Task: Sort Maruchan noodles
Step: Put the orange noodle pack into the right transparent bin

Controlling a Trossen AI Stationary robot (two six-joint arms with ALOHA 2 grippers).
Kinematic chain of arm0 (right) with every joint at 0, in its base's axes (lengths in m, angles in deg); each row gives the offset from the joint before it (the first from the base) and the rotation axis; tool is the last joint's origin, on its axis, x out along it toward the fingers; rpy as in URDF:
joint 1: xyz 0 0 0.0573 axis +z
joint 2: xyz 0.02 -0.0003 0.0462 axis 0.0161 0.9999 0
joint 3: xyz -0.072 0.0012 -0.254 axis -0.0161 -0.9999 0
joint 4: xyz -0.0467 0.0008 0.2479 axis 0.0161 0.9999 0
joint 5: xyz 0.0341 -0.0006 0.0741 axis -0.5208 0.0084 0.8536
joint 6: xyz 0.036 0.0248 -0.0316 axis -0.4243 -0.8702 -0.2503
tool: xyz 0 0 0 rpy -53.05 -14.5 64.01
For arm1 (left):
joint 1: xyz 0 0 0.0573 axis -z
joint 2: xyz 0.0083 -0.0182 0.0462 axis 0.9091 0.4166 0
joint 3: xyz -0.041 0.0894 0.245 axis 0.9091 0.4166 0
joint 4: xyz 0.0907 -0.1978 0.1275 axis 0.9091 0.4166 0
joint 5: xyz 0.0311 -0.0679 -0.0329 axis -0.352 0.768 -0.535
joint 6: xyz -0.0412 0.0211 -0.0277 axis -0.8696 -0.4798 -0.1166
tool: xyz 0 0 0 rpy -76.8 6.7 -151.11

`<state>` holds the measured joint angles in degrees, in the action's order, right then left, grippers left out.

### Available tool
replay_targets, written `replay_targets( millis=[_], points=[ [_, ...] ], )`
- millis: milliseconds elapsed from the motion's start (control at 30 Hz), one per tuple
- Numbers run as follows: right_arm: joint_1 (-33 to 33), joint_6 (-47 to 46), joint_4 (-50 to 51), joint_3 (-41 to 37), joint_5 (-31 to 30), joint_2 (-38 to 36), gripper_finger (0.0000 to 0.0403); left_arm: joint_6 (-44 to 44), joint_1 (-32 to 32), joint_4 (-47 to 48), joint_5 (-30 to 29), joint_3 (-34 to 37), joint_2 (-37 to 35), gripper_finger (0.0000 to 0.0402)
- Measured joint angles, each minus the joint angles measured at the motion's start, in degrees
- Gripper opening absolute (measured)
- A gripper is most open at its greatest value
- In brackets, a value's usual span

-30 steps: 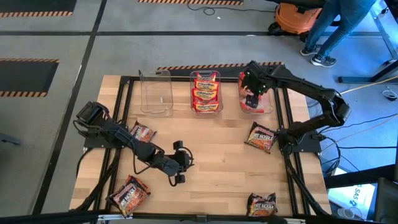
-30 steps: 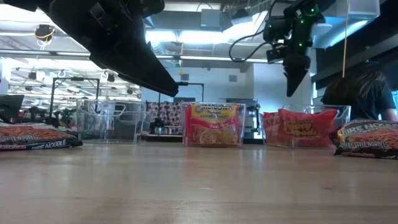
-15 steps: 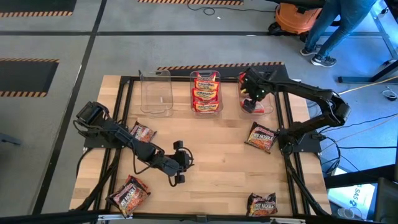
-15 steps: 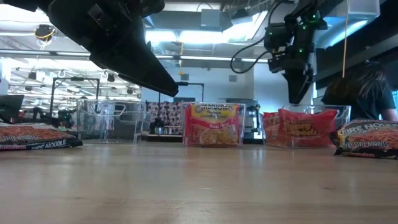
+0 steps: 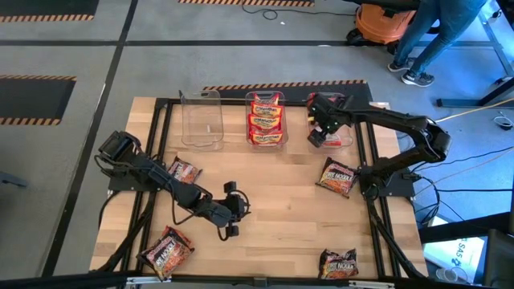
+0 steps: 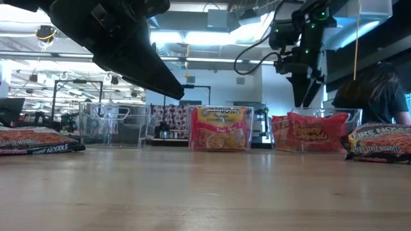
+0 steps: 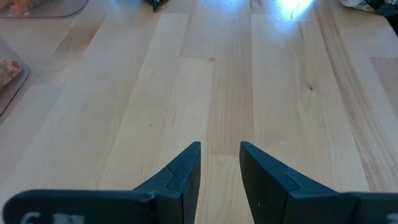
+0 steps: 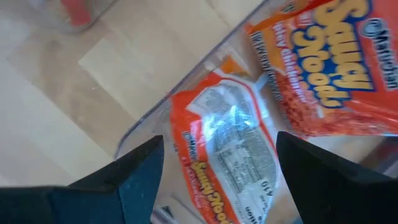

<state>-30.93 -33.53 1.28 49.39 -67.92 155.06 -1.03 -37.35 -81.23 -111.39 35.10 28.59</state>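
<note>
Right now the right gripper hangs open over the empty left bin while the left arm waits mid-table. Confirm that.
Wrong bin. The high view shows the right gripper open over the right bin, which holds red packets, not the empty left bin. The left gripper does wait mid-table.

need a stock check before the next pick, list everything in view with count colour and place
clear bins: three, in a row at the table's far edge; left one empty
orange-yellow noodle packets: stacked in the middle bin, count unclear
red noodle packets: at least two, in the right bin
dark noodle packets: four, loose on the table, two left, two right
orange vacuum: one, on the floor beyond the table
person: one, in jeans, beside the vacuum
left claw: fingers slightly apart, empty, above mid-table
right claw: open, empty, over the right bin
</note>
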Motion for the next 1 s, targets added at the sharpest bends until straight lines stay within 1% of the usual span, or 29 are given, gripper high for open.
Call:
replay_targets(
  millis=[267,533,700,1000],
  points=[
    [-0.04,-0.76,-0.33,0.00,0.20,0.35,0.0287,0.00,0.26,0.02,0.00,0.00,0.00,0.0105],
    [-0.04,-1.63,-0.97,0.00,1.27,3.70,0.0287,-0.02,0.28,0.04,0.02,0.00,0.00,0.0105],
    [-0.04,-2.23,-1.38,0.00,0.59,5.01,0.0287,-0.02,0.26,0.05,0.02,0.00,0.00,0.0105],
    [0.02,-3.11,-0.96,0.00,1.44,9.21,0.0286,0.06,0.26,0.09,0.02,0.00,0.00,0.0105]
  ],
)
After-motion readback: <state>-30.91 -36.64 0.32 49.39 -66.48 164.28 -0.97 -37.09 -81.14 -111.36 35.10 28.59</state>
